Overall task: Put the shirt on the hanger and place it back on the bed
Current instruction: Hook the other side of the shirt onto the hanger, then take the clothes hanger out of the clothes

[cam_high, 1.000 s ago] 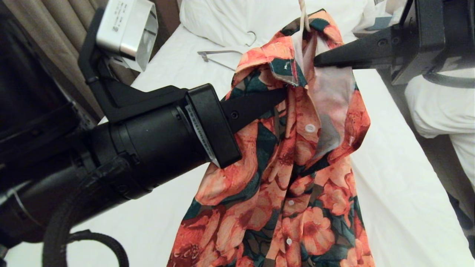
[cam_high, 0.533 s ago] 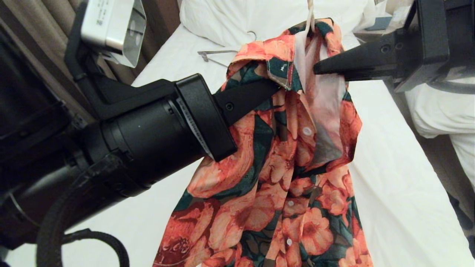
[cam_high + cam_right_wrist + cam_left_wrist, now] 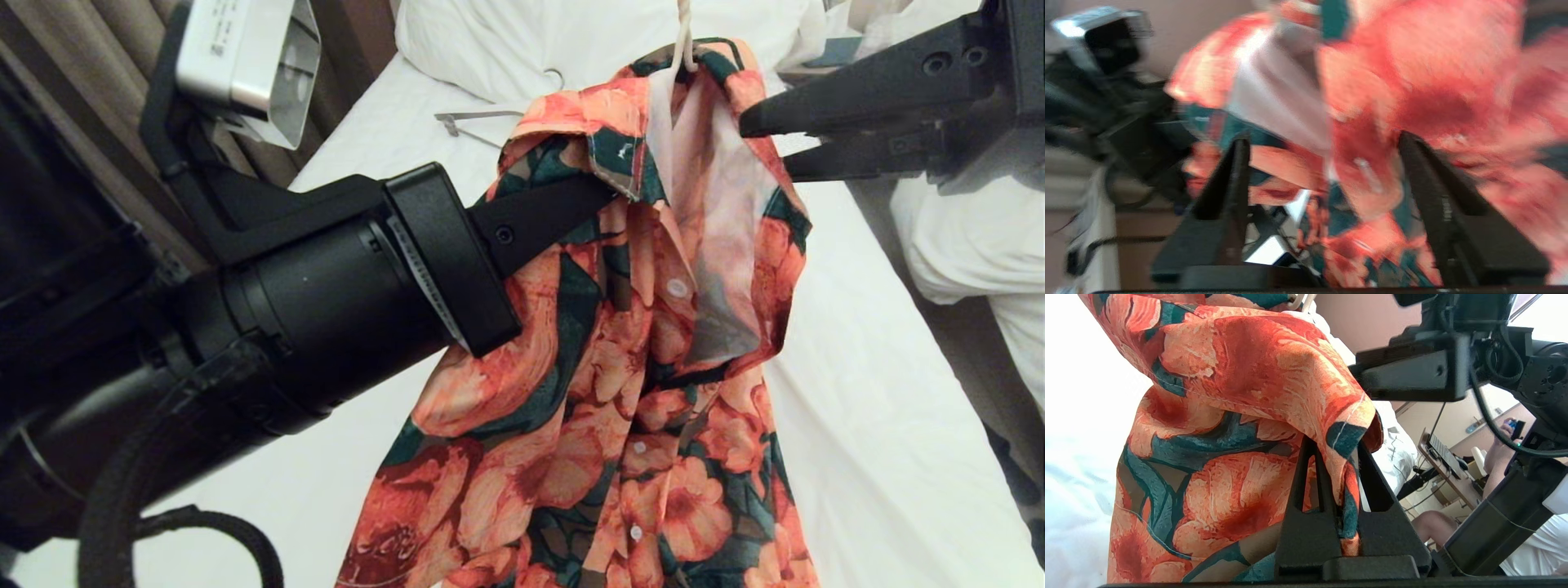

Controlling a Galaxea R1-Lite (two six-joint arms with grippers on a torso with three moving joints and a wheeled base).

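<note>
1. Left gripper [image 3: 1331, 473] is pinched tight on a fold of the shirt [image 3: 620, 392] just below the collar, and we carry the garment with it above the bed [image 3: 882, 425].
2. Right gripper [image 3: 771, 147] stands wide open beside the collar opening; its two fingers [image 3: 849, 90] are parted and hold nothing, tips just off the cloth.
3. We see the hanger [image 3: 684, 37] only as a cream twisted neck rising out of the collar; its shoulders are hidden inside the fabric.
4. Shirt hangs from there, buttoned front toward us, hem falling below the bed edge nearest us; the pale inside shows at the open neck.
5. We judge the hanging step nearly done: the cloth looks seated on the wire, though one shoulder is bunched.
6. Next move, as we read it, calls for the right arm to draw away empty from the collar, while the left keeps hold of the shirt.
7. Left arm reaches in from the shirt's left, fingers level; right arm comes in from the opposite side, also roughly level.
8. Behind the shirt, another hanger [image 3: 482, 122] lies near the pillow [image 3: 522, 41].
</note>
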